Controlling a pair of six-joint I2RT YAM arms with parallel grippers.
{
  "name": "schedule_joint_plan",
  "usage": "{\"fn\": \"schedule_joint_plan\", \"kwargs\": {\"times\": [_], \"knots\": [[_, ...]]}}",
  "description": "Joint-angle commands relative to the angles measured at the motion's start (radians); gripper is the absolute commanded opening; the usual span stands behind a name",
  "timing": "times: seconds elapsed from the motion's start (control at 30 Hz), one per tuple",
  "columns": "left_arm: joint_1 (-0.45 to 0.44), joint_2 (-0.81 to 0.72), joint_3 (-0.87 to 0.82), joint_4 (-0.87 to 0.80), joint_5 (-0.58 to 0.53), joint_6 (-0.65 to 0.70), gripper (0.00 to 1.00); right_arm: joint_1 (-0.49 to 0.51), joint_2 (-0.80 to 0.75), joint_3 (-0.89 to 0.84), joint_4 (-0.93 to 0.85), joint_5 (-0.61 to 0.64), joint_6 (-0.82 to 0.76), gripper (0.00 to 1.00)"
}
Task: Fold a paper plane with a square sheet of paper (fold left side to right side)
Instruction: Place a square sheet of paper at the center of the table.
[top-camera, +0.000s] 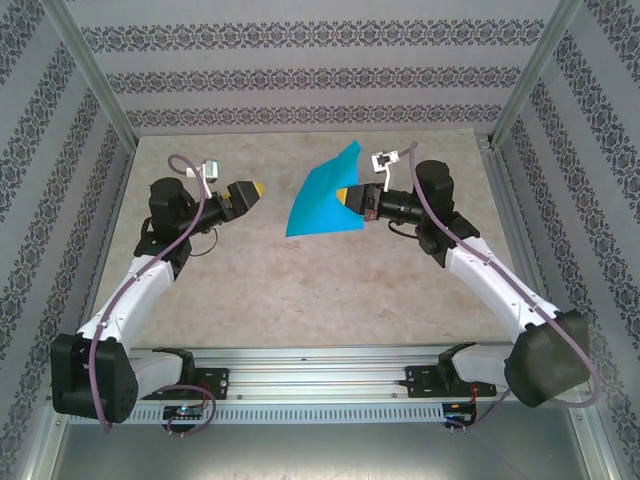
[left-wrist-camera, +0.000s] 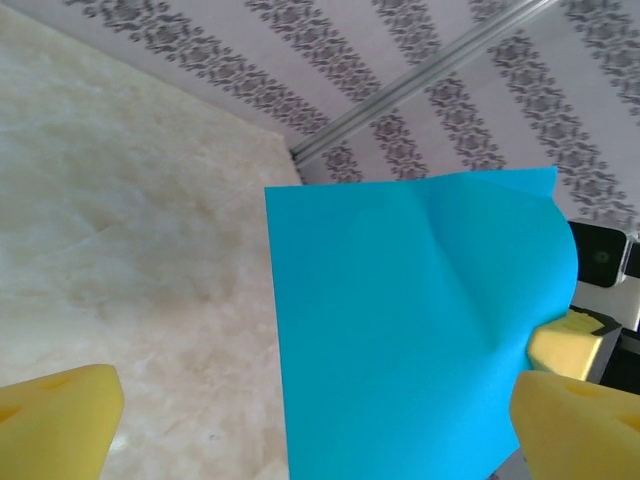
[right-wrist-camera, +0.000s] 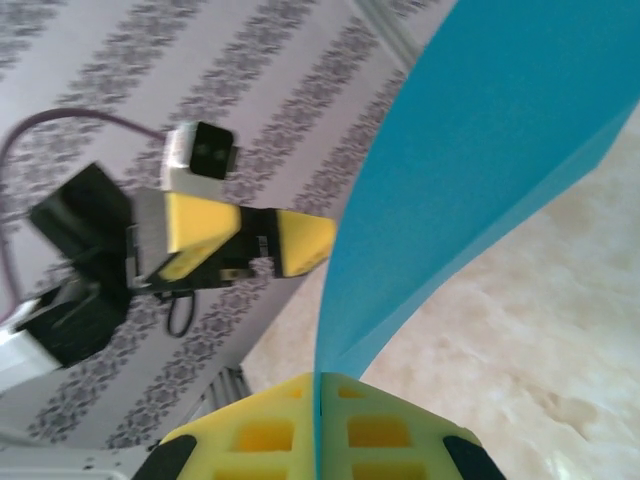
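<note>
The square sheet of paper (top-camera: 320, 203) is bright turquoise-blue and hangs curved above the table, with no crease that I can see. My right gripper (top-camera: 346, 197) is shut on its right edge; in the right wrist view the sheet (right-wrist-camera: 480, 150) rises from between the closed yellow pads of that gripper (right-wrist-camera: 318, 388). My left gripper (top-camera: 256, 189) stands open to the left of the sheet, apart from it. In the left wrist view the sheet (left-wrist-camera: 420, 320) faces the left gripper (left-wrist-camera: 318, 425), whose jaws stand wide. The paper plane is out of view.
The beige marbled table (top-camera: 250, 290) lies under both arms. Patterned walls (top-camera: 300, 80) and metal frame posts (top-camera: 85, 70) enclose it on three sides. The arm bases sit on a rail (top-camera: 320, 380) at the near edge.
</note>
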Motion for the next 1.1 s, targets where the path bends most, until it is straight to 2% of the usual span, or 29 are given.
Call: {"fn": "schedule_joint_plan", "kwargs": {"times": [0.0, 0.17, 0.3, 0.47, 0.57, 0.73, 0.87, 0.93, 1.07], "knots": [[0.010, -0.029, 0.061, 0.178, 0.092, -0.068, 1.00, 0.030, -0.067, 0.070, 0.053, -0.116, -0.020, 0.00], [0.009, -0.031, 0.105, 0.223, 0.147, -0.096, 1.00, 0.068, -0.114, 0.121, 0.080, -0.169, -0.027, 0.00], [-0.006, -0.028, 0.105, 0.336, 0.202, -0.163, 0.99, 0.081, -0.120, 0.130, 0.119, -0.175, -0.012, 0.00], [-0.027, -0.052, 0.103, 0.396, 0.226, -0.190, 0.85, 0.077, -0.100, 0.129, 0.070, -0.129, -0.043, 0.00], [-0.029, -0.072, 0.102, 0.389, 0.227, -0.190, 0.73, 0.068, -0.087, 0.121, 0.044, -0.098, -0.051, 0.00], [-0.044, -0.080, 0.110, 0.317, 0.228, -0.148, 0.39, 0.061, -0.061, 0.104, 0.055, -0.090, -0.036, 0.00], [-0.050, -0.085, 0.127, 0.163, 0.201, -0.050, 0.11, 0.048, -0.049, 0.090, 0.048, -0.067, -0.035, 0.00], [-0.055, -0.083, 0.140, 0.049, 0.172, 0.019, 0.01, 0.040, -0.045, 0.077, 0.044, -0.054, -0.034, 0.07], [-0.063, -0.072, 0.132, -0.154, 0.084, 0.138, 0.00, 0.013, -0.038, 0.075, -0.095, 0.032, -0.097, 0.37]]}}
